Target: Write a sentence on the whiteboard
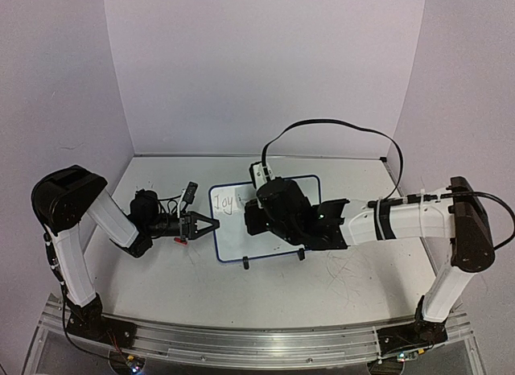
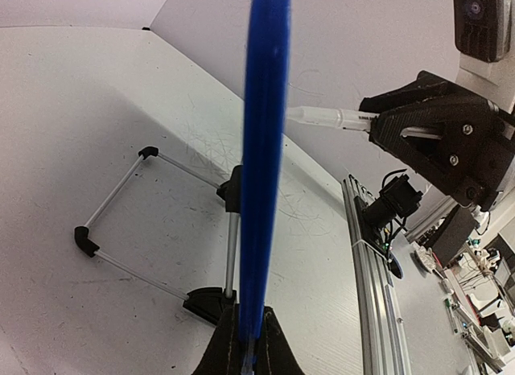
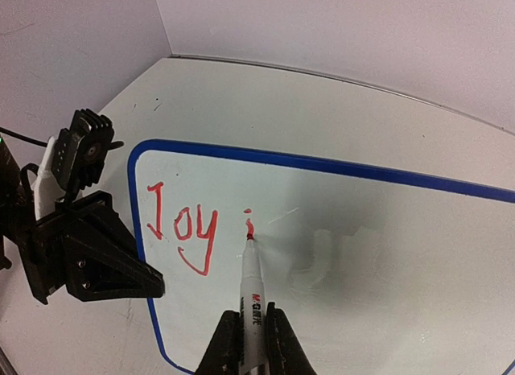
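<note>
The whiteboard (image 1: 237,234) stands propped at the table's middle. My left gripper (image 1: 211,224) is shut on its left blue rim (image 2: 261,150), which runs edge-on up the left wrist view from my closed jaws (image 2: 248,347). The sentence (image 3: 181,226) reads "Joy i" in red at the board's (image 3: 386,230) upper left, also seen small from above (image 1: 228,203). My right gripper (image 3: 253,343) is shut on a white marker (image 3: 254,290). Its red tip touches the board at the foot of the "i". The marker (image 2: 322,117) also shows beside the rim.
The board's wire stand (image 2: 121,190) with black feet (image 1: 245,265) rests on the scuffed white tabletop (image 1: 338,278). A black cable (image 1: 338,125) loops behind the right arm (image 1: 402,218). An aluminium rail (image 1: 241,343) lines the near edge. Walls close the back and sides.
</note>
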Controlling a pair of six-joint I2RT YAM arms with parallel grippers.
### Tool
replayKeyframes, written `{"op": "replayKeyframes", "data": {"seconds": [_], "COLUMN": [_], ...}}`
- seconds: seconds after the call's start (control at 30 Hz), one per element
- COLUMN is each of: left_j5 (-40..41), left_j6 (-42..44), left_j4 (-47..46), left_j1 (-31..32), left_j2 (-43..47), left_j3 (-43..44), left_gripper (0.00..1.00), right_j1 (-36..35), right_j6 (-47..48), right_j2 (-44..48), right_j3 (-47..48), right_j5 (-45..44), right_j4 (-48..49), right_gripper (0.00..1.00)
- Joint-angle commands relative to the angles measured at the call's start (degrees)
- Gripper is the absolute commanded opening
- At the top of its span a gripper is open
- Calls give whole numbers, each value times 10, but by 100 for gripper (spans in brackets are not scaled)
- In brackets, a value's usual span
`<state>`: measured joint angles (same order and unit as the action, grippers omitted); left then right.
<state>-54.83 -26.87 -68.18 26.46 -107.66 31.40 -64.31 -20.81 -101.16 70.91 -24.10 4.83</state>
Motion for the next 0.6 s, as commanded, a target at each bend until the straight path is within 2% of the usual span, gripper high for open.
{"op": "replayKeyframes", "data": {"seconds": [0.0,0.57], "left_j5": [-16,-15], "left_j6": [-9,-9], "left_j4": [-8,-8], "left_j1": [-4,-4], "left_j2": [15,18], "left_j3": [-6,-8], "left_gripper": [0,0], "right_j1": [-2,-7], "right_j6": [-14,-20], "right_j2": [-4,-5], "right_j3": [0,4], "right_j5": [-4,2], "right_j4": [-12,-12], "right_gripper": [0,0]}}
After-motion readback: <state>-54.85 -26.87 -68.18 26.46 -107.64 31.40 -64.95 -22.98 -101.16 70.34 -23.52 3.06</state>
